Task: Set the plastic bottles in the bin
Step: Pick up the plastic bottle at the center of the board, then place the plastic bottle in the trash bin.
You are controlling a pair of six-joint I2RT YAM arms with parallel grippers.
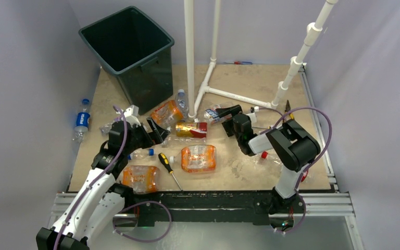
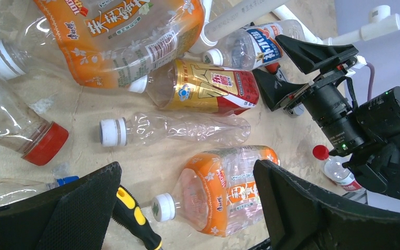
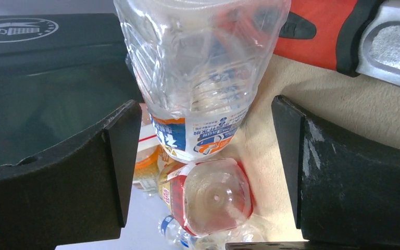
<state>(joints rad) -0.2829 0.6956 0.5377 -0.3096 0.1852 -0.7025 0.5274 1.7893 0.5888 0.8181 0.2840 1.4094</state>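
The dark bin (image 1: 127, 47) stands at the far left. Several crushed plastic bottles lie in front of it: orange-label ones (image 1: 198, 158), (image 1: 140, 178), (image 1: 166, 113), a red-gold one (image 1: 191, 128), a clear one (image 2: 179, 129), and a Pepsi bottle (image 1: 82, 121) off the left edge. My left gripper (image 1: 153, 133) is open and empty, hovering over an orange bottle (image 2: 224, 187). My right gripper (image 1: 229, 119) is open, its jaws on either side of a blue-white-label bottle (image 3: 198, 78) without touching it.
A black-and-yellow screwdriver (image 1: 169, 169) lies by the orange bottles. A red wrench (image 3: 338, 31) lies beside the right gripper. A white PVC pipe frame (image 1: 190, 52) stands behind the bottles. A red-capped bottle (image 1: 268, 155) lies under the right arm.
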